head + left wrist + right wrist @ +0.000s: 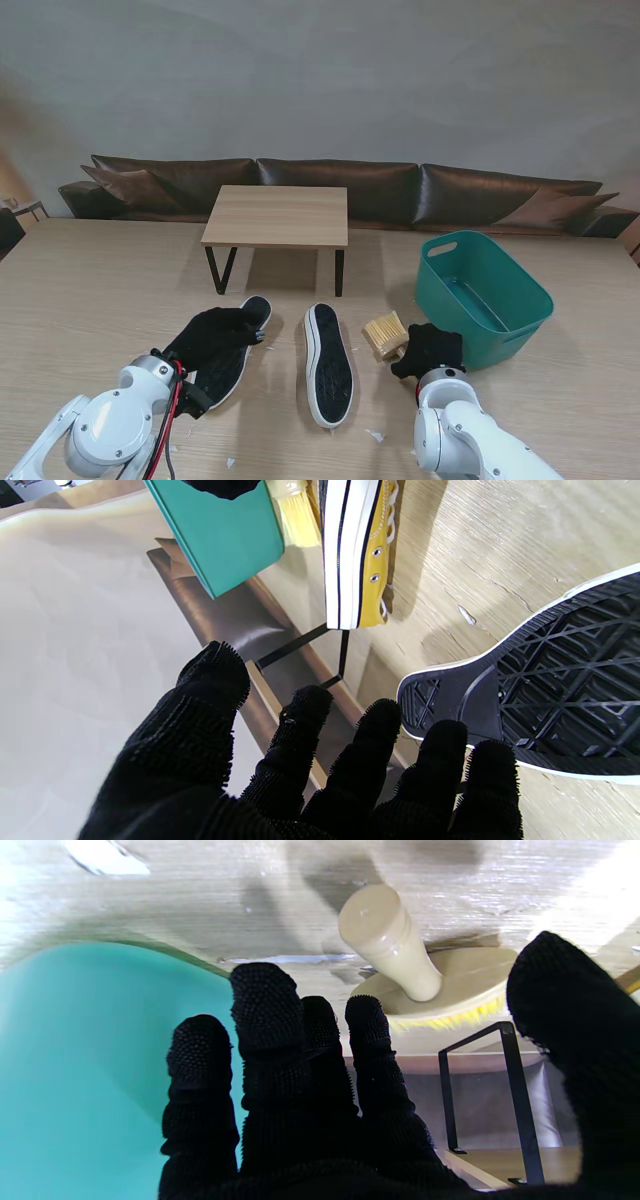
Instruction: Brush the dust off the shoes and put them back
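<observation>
Two yellow canvas shoes with black soles lie on the wooden table. The left shoe (232,362) (565,690) lies sole up, and my left hand (213,336) (320,770) hovers over its far end with fingers spread, holding nothing. The other shoe (328,362) (357,550) rests in the middle, sole showing. A wooden brush (385,335) with pale bristles and a handle (387,940) lies on its side just left of my right hand (430,348) (325,1090). That hand is open, its fingers near the brush but apart from it.
A teal plastic basket (485,295) (75,1065) stands right beside my right hand. A small wooden table on black legs (278,215) stands farther from me, behind the shoes. Small white scraps (375,435) lie near the front.
</observation>
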{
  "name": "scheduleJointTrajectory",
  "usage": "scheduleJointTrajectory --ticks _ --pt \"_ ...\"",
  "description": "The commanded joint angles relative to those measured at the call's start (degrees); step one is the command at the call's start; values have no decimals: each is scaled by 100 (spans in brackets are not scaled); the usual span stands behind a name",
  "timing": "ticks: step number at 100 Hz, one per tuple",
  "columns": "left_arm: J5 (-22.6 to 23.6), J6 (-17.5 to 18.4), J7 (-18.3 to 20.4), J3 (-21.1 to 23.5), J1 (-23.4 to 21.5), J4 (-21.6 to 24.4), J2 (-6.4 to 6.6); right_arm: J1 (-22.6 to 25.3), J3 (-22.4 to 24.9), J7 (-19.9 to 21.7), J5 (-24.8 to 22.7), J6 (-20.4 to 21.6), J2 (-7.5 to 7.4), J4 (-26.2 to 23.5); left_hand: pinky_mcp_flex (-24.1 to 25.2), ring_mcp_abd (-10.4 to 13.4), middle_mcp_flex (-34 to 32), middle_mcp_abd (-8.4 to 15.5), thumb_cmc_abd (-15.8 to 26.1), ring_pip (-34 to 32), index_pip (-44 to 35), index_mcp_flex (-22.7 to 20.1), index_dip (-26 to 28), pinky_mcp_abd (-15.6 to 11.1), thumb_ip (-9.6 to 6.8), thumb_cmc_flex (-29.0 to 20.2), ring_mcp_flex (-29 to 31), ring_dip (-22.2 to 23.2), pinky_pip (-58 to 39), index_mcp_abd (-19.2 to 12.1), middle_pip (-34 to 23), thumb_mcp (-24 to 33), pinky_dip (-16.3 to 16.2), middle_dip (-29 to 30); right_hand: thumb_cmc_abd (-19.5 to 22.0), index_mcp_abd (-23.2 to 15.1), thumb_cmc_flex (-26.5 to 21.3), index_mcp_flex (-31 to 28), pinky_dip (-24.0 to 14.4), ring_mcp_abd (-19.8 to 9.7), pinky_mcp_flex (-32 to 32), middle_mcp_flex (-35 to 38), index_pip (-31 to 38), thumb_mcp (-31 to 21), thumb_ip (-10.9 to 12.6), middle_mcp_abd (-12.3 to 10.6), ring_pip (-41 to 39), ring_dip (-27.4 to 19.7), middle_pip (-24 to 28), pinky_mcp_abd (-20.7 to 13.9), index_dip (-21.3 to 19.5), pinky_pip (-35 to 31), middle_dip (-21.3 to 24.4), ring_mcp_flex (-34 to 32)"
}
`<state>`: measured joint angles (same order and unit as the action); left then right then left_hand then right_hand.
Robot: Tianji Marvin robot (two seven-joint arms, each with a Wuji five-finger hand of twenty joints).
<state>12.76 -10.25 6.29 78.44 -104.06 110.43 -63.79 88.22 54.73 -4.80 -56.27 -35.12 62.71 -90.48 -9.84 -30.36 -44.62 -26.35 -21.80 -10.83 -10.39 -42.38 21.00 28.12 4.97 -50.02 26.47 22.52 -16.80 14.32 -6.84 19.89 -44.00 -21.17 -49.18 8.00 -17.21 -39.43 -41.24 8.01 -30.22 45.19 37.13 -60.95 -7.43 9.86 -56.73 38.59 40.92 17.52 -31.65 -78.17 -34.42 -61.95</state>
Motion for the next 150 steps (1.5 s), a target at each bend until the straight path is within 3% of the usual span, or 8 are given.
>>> scheduleJointTrajectory --ticks 1,60,64,68,85,110,128,150 --pt "-3 -38 125 1 -24 39 -4 -28 -32 32 51 -25 42 100 63 45 47 43 225 113 18 -66 33 -213 -233 -83 -209 63 169 -7 11 -174 -120 10 -257 73 -184 167 -133 -90 -714 60 10 -280 -71 -97 -103 75 -7 -95 81 -344 -103 -241" --pt "30 -145 267 -13 23 -12 27 -444 -546 -746 331 -141 218 1029 42 8 20 23 323 94 1 -122 44 -213 -241 -72 -182 73 161 26 8 -252 -127 3 59 -402 -651 -801 -17 -371 -1408 1032 495 -872 38 -304 -358 94 143 -198 93 -643 -90 -1057" --pt "22 -155 269 -16 25 -13 27 -469 -575 -842 355 -141 241 1105 35 9 6 6 343 91 6 -114 42 -208 -243 -80 -176 74 158 27 3 -256 -128 1 -68 -519 -872 -907 121 -396 -1536 1319 1002 -971 -556 -394 -431 76 136 -205 784 -747 -107 -1238" --pt "22 -167 272 -19 26 -12 28 -488 -597 -909 378 -136 258 1162 31 6 5 6 362 86 3 -123 43 -204 -242 -81 -169 76 156 31 4 -265 -129 1 -110 -592 -1060 -975 164 -452 -1692 1659 1543 -1007 -829 -482 -630 179 145 -225 1214 -823 -215 -1312" --pt "4 -205 257 -37 34 -15 21 -542 -635 -1344 527 -62 366 1442 22 -19 2 -21 468 85 8 -128 41 -193 -239 -80 -174 77 153 61 6 -326 -132 1 627 -605 -1450 -1405 218 -677 -2217 2576 2387 -1181 -957 -615 -1717 568 352 -247 1635 -1058 -558 -1354" --pt "-23 -243 249 -52 46 -14 17 -533 -581 -1793 694 159 474 1638 21 -18 -1 -48 588 82 17 -128 38 -188 -247 -110 -172 80 151 79 6 -452 -136 2 1089 -266 -1613 -1200 202 -895 -2289 2403 2771 -1338 -1043 -571 -2462 675 1558 -291 449 -1319 -1591 -1357" --pt "-31 -274 249 -62 46 -15 16 -476 -527 -1743 825 121 495 1589 26 -29 1 -69 668 87 17 -142 37 -189 -255 -143 -175 79 150 107 7 -537 -142 3 2649 150 -1702 166 12 -911 -1720 1341 3815 -268 -1235 -826 -2623 474 2754 -374 -1257 -1484 -2389 -1359" --pt "-20 -327 255 -62 35 1 17 -493 -499 -2174 946 261 602 1783 25 -43 3 -82 763 94 22 -144 34 -188 -265 -188 -178 81 147 122 9 -655 -149 5 3323 871 -1328 741 -31 -967 -1724 1024 4696 264 -1074 -936 -2915 403 3369 -316 -1564 -1573 -2577 -1357"
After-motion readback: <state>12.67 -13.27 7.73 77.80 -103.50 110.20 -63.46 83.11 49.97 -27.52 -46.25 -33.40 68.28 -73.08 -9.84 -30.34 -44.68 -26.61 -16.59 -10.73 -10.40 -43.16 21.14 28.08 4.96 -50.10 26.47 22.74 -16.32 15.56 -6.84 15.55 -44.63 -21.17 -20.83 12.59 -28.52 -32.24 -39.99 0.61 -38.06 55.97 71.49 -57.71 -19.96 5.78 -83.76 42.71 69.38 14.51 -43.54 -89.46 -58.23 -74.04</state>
